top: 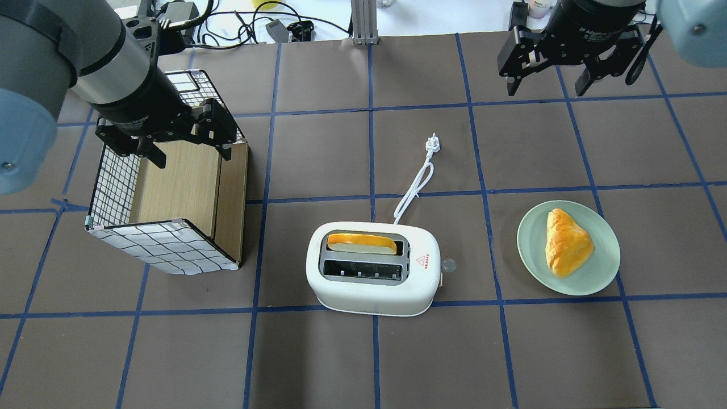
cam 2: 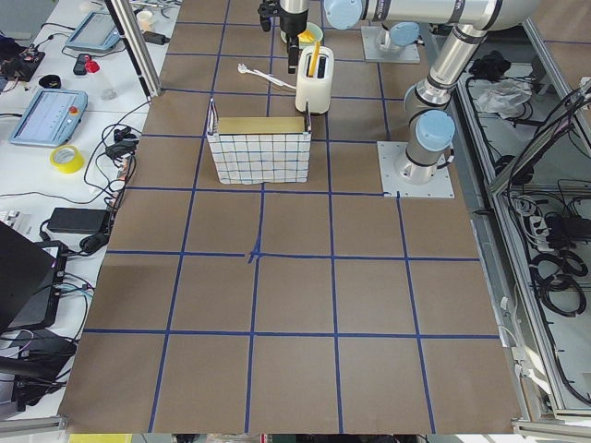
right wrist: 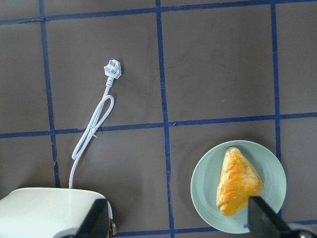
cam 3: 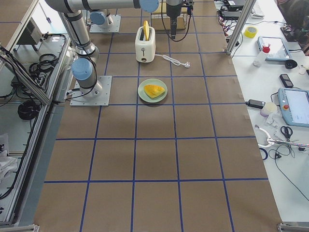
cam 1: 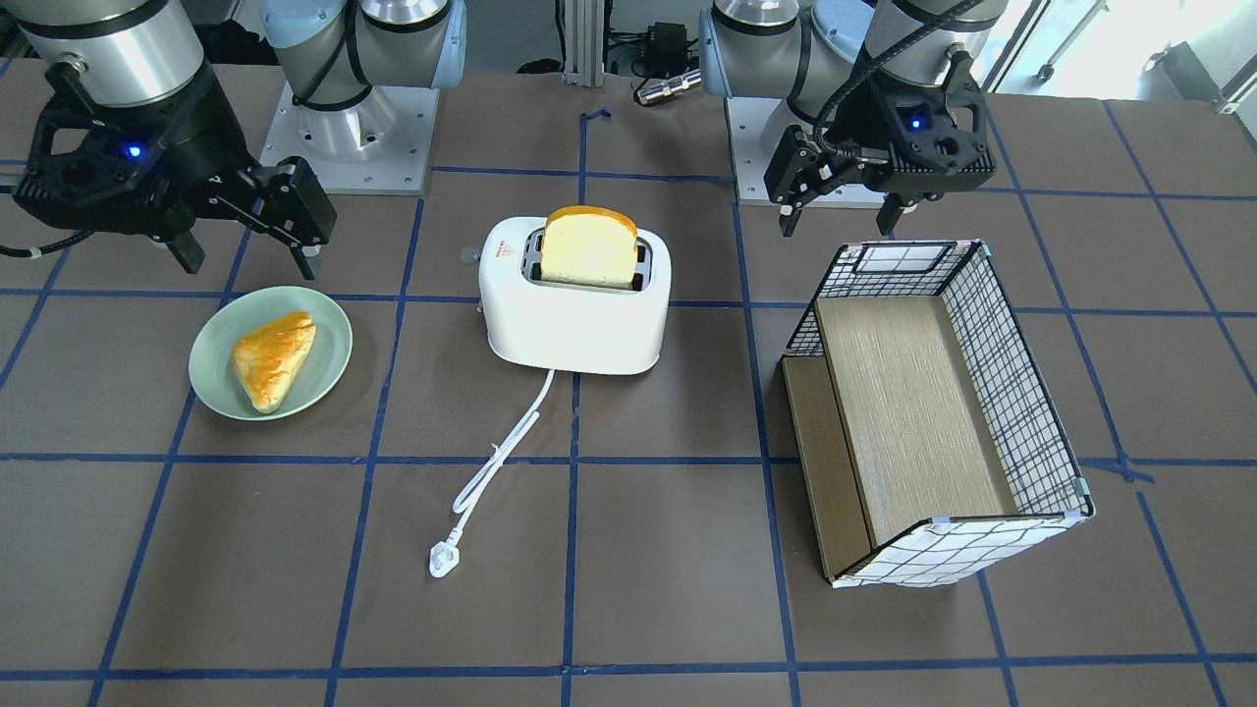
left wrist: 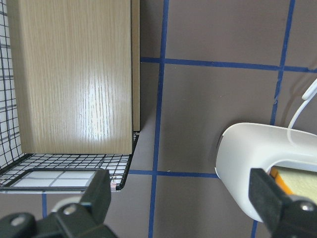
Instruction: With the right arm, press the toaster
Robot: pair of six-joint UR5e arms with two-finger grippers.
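Toaster (top: 372, 267) stands toward the robot's edge of the surface, a bread slice (top: 362, 243) upright in one slot. The right arm (top: 596, 20) hangs near the far edge beyond the plate (top: 568, 248), jaws apart. The left arm (top: 113, 74), jaws also apart, hovers over the basket (top: 164, 250). A clean press likely means descending straight onto the small knob (top: 448, 264) at the plate-facing end. The print on the red triangle sticker (top: 423, 261) is unreadable.

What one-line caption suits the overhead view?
Toaster holds a bread slice; left gripper and right gripper hover open, away from it.
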